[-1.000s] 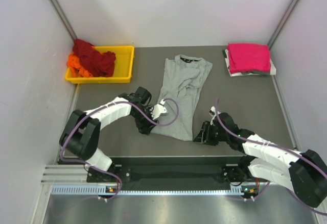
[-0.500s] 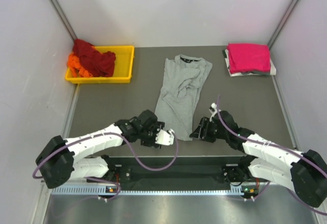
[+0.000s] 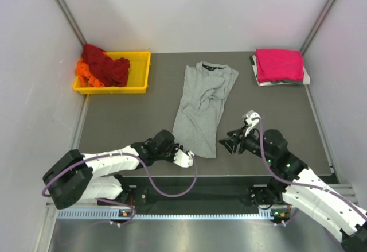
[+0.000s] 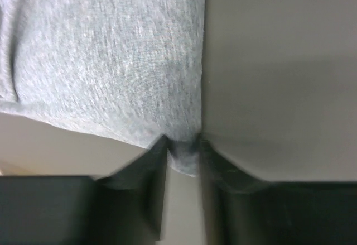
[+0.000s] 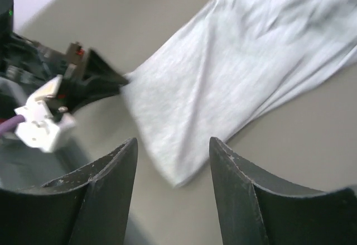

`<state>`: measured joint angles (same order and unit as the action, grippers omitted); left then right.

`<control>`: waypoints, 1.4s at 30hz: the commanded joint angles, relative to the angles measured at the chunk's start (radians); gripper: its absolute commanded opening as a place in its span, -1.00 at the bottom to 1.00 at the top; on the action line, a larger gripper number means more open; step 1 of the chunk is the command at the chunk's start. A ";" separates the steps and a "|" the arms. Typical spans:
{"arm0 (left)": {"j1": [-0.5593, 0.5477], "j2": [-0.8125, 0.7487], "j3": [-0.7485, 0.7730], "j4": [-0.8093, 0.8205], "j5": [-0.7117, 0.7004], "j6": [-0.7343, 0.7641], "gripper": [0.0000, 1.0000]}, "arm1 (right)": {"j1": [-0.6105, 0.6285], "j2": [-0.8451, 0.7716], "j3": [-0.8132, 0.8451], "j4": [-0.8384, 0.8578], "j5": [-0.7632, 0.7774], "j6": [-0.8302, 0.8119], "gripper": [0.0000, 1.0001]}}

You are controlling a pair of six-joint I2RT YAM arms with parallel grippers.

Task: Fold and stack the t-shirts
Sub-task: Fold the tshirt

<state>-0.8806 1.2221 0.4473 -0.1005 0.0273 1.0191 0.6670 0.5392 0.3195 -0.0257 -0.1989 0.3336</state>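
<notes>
the left gripper is pinching the grey t-shirt at a hem corner; the gaping right gripper should be seizing the other.

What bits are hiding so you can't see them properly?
Top view: the pink t-shirt covers most of a black-and-white cloth, so I cannot tell what it is.
Top view: the orange t-shirt lies mostly buried under the dark red t-shirt in the yellow tray.
Left wrist view: the picture's edges cut off the grey t-shirt; only one corner shows.
Right wrist view: everything is blurred, and the collar is out of frame.
</notes>
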 commanded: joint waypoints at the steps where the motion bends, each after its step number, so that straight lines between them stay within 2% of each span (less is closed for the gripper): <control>1: -0.003 0.016 -0.044 0.076 -0.012 -0.001 -0.51 | 0.029 -0.022 0.055 0.029 0.030 -0.458 0.09; 2: -0.004 0.014 -0.047 0.077 -0.020 -0.005 -0.64 | 0.037 -0.013 0.061 0.003 0.009 -0.511 0.10; 3: -0.003 0.008 -0.048 0.076 -0.018 -0.011 -0.99 | 0.060 0.022 0.069 -0.017 -0.046 -0.647 0.10; 5: -0.003 -0.010 -0.050 0.056 -0.035 -0.040 -1.00 | 0.110 0.091 0.084 -0.074 -0.036 -0.753 0.11; 6: -0.003 -0.039 -0.048 0.047 -0.047 -0.048 -1.00 | 0.176 0.113 0.087 -0.092 -0.002 -0.836 0.12; 9: -0.001 -0.108 -0.056 0.025 -0.032 -0.079 -1.00 | 0.288 0.206 0.063 -0.106 0.044 -0.950 0.21; 11: -0.001 -0.151 -0.061 0.027 0.008 -0.105 -1.00 | 0.319 0.270 0.053 -0.082 0.049 -0.973 0.22; 15: -0.001 -0.167 -0.067 0.028 0.043 -0.134 -1.00 | 0.353 0.338 -0.006 0.089 0.117 -1.025 0.27; 19: 0.000 -0.138 -0.075 0.050 0.026 -0.140 -1.00 | 0.373 0.497 0.030 0.089 0.134 -1.050 0.24; 25: 0.005 -0.128 -0.056 0.032 0.037 -0.158 -1.00 | 0.404 0.608 0.029 0.144 0.196 -1.082 0.15; 26: 0.009 -0.133 -0.055 0.025 0.043 -0.163 -1.00 | 0.410 0.614 0.027 0.159 0.223 -1.088 0.12; 28: 0.011 -0.139 -0.058 0.010 0.056 -0.171 -1.00 | 0.410 0.628 0.030 0.165 0.227 -1.097 -0.10; 29: 0.012 -0.147 -0.061 0.004 0.057 -0.174 -1.00 | 0.411 0.633 0.033 0.164 0.222 -1.101 -0.29; 30: 0.014 -0.150 -0.062 -0.004 0.059 -0.175 -1.00 | 0.411 0.634 0.036 0.147 0.219 -1.107 -0.62; 32: 0.015 -0.156 -0.058 -0.039 0.059 -0.183 -1.00 | 0.413 0.634 0.041 0.121 0.220 -1.111 -0.94; 33: 0.015 -0.162 -0.044 -0.060 0.060 -0.186 -1.00 | 0.416 0.627 0.052 0.066 0.219 -1.110 -1.00; 35: 0.015 -0.190 -0.021 -0.129 0.080 -0.194 -1.00 | 0.428 0.570 0.064 0.020 0.205 -1.085 -1.00; 39: 0.014 -0.256 0.065 -0.429 0.225 -0.169 -1.00 | 0.494 0.437 0.134 -0.225 0.119 -1.012 -1.00; 42: 0.014 -0.285 0.140 -0.581 0.288 -0.166 -1.00 | 0.560 0.380 0.212 -0.395 0.092 -0.934 -1.00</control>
<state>-0.8680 0.9726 0.4938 -0.4316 0.1864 0.8547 1.1683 0.9733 0.4221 -0.2096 -0.0357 -0.6907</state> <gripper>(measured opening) 0.017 0.010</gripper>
